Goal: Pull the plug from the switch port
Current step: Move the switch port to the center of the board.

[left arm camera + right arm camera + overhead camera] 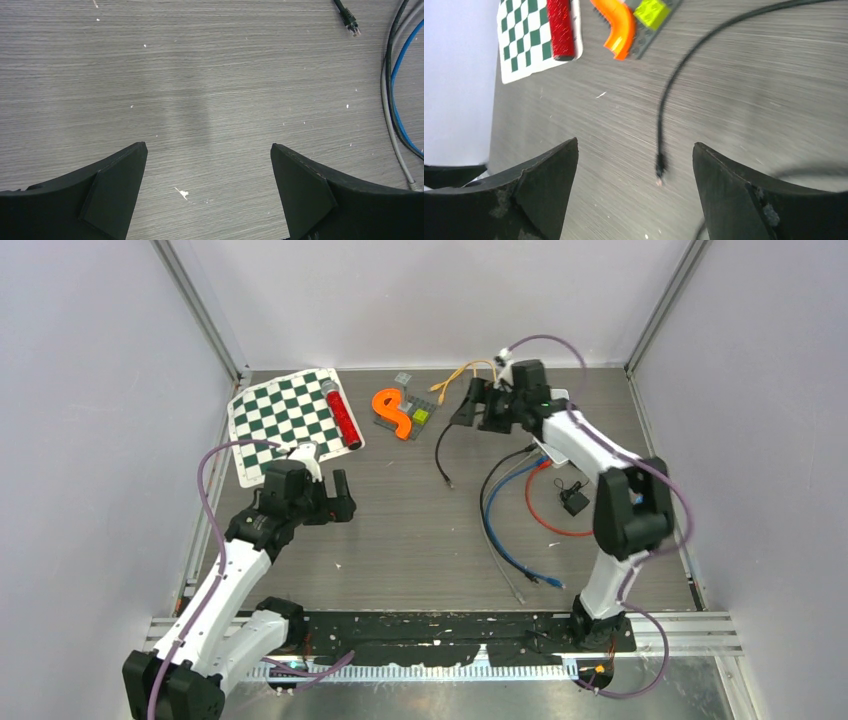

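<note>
We've got both spread wide, gripping nothing: left gripper (pixel 209 150) hovers over the surface (pixel 200 75), right gripper (pixel 634 150) above the black plug (pixel 659 169) lying free.

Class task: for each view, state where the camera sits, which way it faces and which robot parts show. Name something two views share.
Top external: above, behind the bases, facing down at the table; left arm and right arm show.
Left wrist: faces down at the table; left hand frames it.
Right wrist: faces the chessboard mat; right hand shows.
Shared: black cable plug, both wrist views.
</note>
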### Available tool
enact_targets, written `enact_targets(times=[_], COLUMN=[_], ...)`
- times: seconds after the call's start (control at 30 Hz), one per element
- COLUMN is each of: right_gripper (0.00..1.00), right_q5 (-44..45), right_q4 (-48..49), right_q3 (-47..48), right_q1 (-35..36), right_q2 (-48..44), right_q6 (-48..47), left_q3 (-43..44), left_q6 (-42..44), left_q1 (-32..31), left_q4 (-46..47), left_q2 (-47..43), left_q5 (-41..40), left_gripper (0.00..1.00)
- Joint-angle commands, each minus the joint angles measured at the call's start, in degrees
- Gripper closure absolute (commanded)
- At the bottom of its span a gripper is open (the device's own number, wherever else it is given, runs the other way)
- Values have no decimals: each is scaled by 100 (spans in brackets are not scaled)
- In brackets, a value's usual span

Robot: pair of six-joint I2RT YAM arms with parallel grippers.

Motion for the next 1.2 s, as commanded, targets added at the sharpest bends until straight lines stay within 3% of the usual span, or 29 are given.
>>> enact_targets(times=[0.0, 0.13, 0.3, 0.93, 1.03, 1.17], right_gripper=[8, 9, 12, 15, 34, 47], right_q5=[1748, 2270, 2548, 3252, 3120, 2962], right_q4=[-290, -313, -410, -976, -1005, -1006], right_q3=[-1213, -2334, -2882, -2196, -2132, -2274], right_q1=[-404, -663, -673, 418, 533, 733], right_q2=[-1267, -1857, -2036, -1080, -896, -903], right_q6=[-156, 47, 82, -186, -332, -513], left_q3=[127, 87, 216, 195, 205, 206], left_q6=[-36, 24, 20, 1, 16, 64], left_q1=[-16, -16, -16, -34, -42, -56], left_q4=[280, 371, 412, 362, 347, 317], left_q2=[-22, -12, 208, 191, 189, 175], left_q5=[178, 296, 520, 454, 461, 434], left_gripper=[1, 1, 1, 1, 1, 1])
